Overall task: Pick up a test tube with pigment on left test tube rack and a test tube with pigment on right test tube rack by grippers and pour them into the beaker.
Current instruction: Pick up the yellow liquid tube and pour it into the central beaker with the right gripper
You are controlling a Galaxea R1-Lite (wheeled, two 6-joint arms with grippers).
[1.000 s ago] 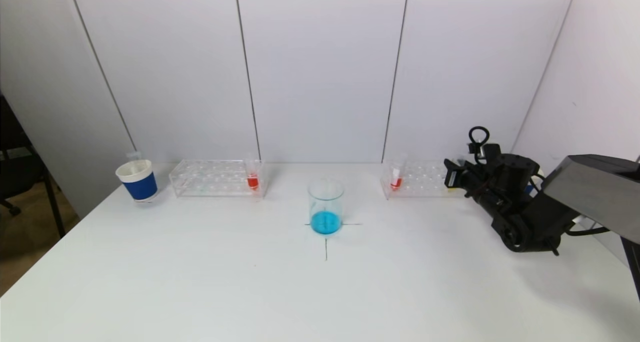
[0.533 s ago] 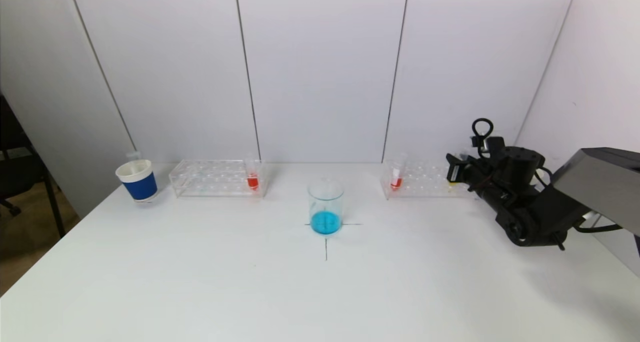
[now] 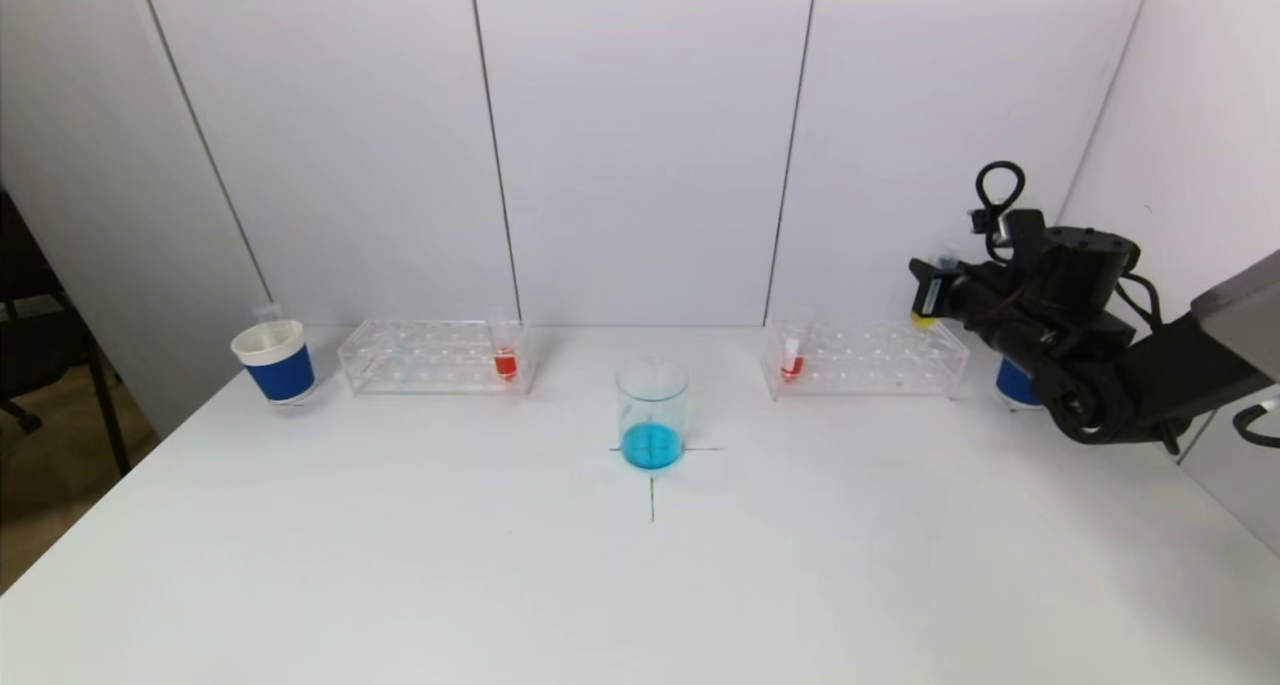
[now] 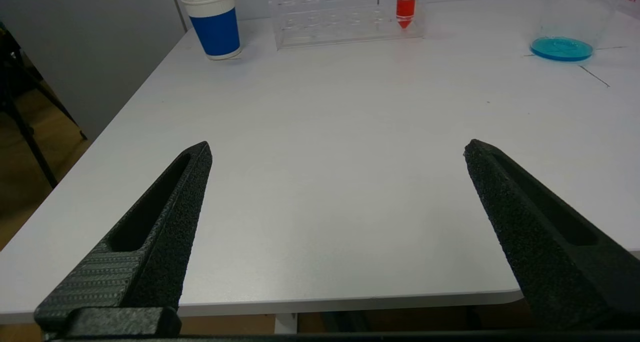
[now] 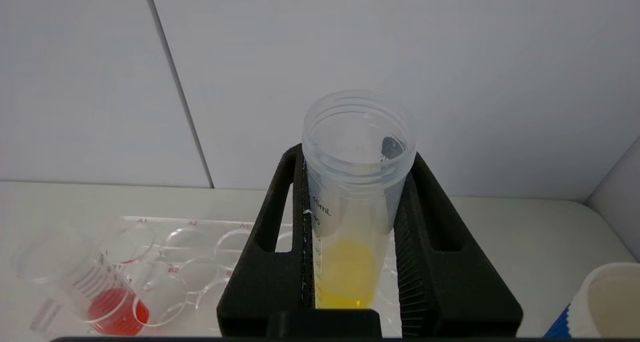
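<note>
Now the right pincer [image 5: 352, 192] pinches a clear, open-mouthed test tube [image 5: 356, 182] holding yellow pigment.

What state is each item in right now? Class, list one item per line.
Beaker: upright, blue liquid at bottom.
Yellow tube: clamped in right pincer, above the right rack.
Red tubes: standing in racks.
Left pincer: open, empty.
Cups: upright.

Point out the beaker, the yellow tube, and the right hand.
beaker [image 3: 652, 405]: head view, glass wall.
yellow tube [image 5: 350, 267]: right wrist view, yellow liquid section.
right hand [image 5: 352, 232]: right wrist view, between fingertips, clamping the tube.
</note>
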